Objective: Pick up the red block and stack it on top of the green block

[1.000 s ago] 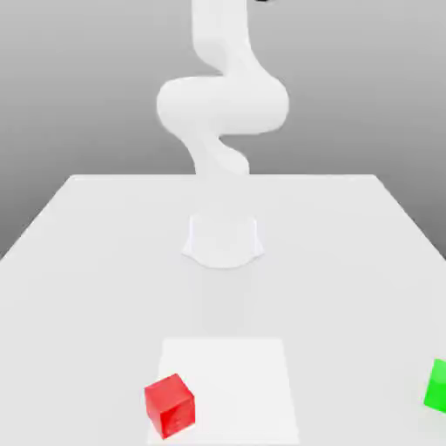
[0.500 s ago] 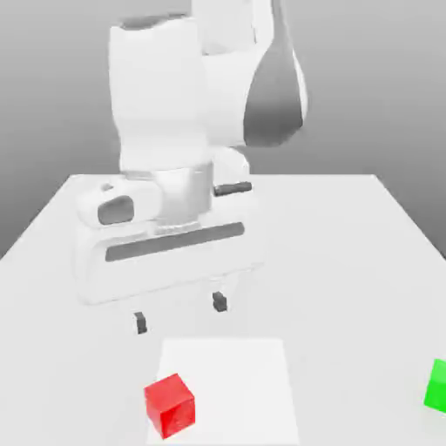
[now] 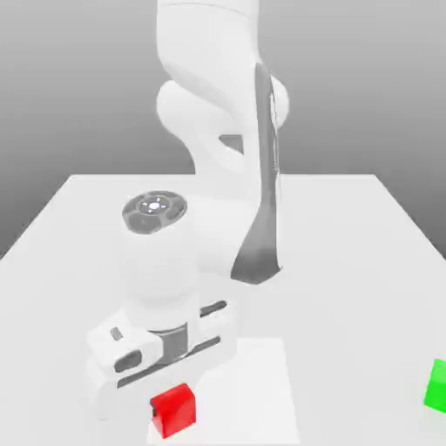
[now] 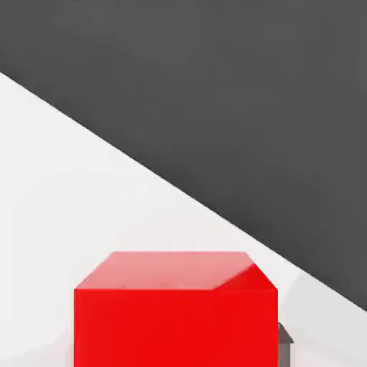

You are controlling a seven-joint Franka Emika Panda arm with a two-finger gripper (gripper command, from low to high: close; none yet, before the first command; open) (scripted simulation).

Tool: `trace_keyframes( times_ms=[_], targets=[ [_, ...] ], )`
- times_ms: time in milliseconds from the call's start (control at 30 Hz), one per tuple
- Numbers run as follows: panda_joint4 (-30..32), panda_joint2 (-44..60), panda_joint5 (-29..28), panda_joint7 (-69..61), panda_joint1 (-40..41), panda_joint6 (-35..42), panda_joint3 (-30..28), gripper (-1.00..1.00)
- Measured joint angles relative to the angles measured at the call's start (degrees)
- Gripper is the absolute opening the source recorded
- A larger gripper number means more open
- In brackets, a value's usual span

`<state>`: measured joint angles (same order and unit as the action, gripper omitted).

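Pale and smooth, the wide white table sits in front of a grey wall. I have my white robot gripper down low, and its jaws are shut on the red cube-shaped block. That block is at the left edge of the flat white square. Well apart, the green block sits at the exterior view's right edge.

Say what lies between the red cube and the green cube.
In the exterior view, between the red cube and the green cube lie part of the flat white square and then bare pale tabletop.
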<state>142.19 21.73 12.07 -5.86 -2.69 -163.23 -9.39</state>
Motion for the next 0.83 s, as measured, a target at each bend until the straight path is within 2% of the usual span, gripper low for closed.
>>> trace_keyframes(
  times_ms=[200,567,700,733,833],
  targets=[
    [1.53,-9.53,-5.64,4.14,-2.48,7.81,-3.24,-1.0],
    [-4.91,-10.22,-12.27,6.6,-19.32,14.8,10.98,-1.0],
    [-9.29,-3.56,-15.88,8.0,-26.19,12.49,15.33,-1.0],
    [-10.14,-1.23,-16.72,8.41,-27.38,11.0,15.53,1.0],
    [-10.14,-1.23,-16.72,8.41,-27.38,11.0,15.53,1.0]
  ],
)
